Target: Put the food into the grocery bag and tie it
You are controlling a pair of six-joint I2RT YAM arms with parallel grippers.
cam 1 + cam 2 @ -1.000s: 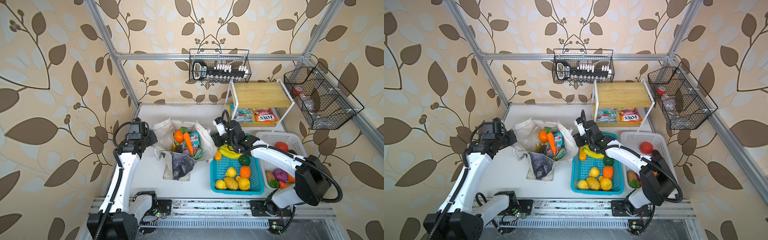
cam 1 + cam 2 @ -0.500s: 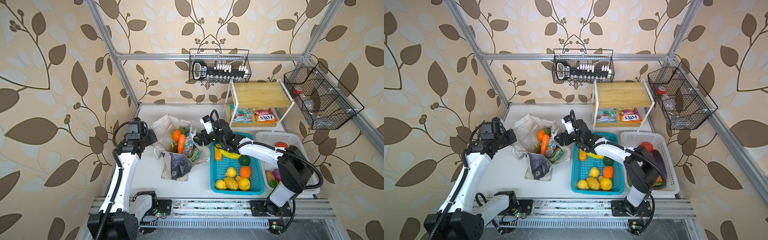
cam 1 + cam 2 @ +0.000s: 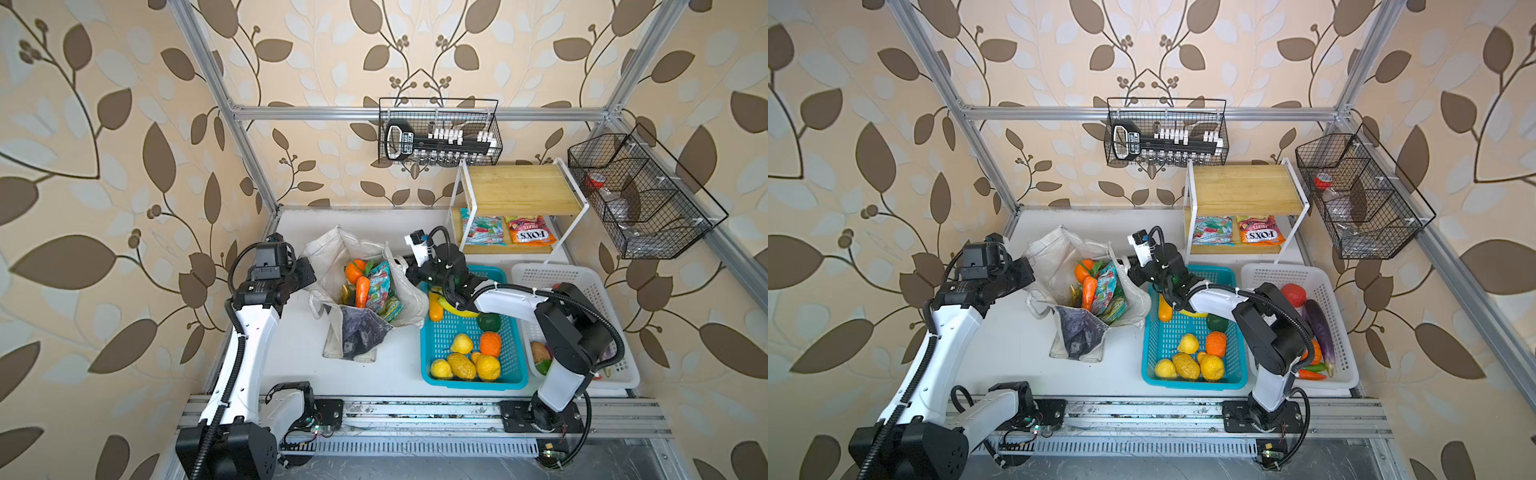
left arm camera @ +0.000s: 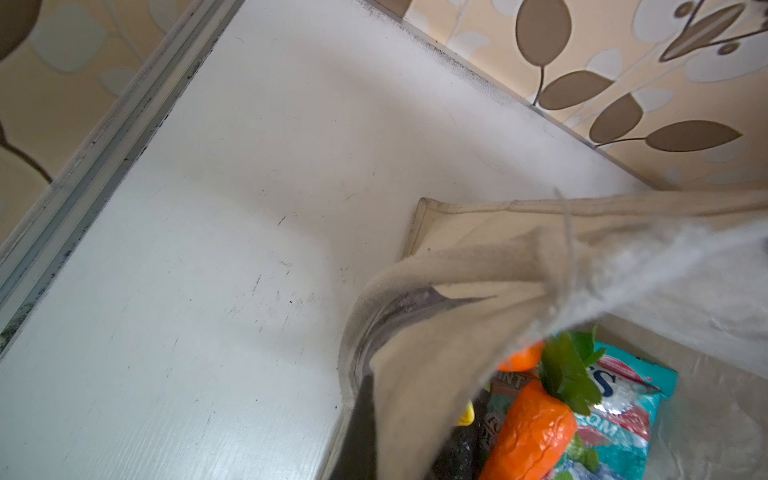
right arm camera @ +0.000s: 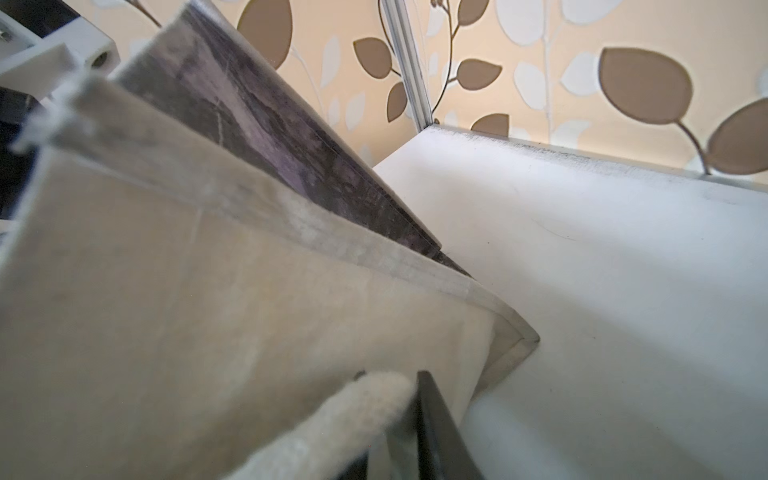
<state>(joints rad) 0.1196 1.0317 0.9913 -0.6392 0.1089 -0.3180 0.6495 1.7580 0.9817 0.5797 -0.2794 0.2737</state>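
Left pincer is clamped tight on the grocery bag rim, and right pincer is pinched on the white handle opposite. The bag sits between them, mouth open, with carrot and snack packets inside. Filling looks finished, so tying's up. Next move: bring both grips together and cross the handles without spilling.

Left arm: rises from the base at lower left of both top views, elbow bent, wrist levelled toward frame centre. Left gripper: jaws fully closed on the left rim of the grocery bag. Right arm: folded above the lower-right base, forearm extended leftward. Right gripper: jaws set narrow around the bag's white handle.
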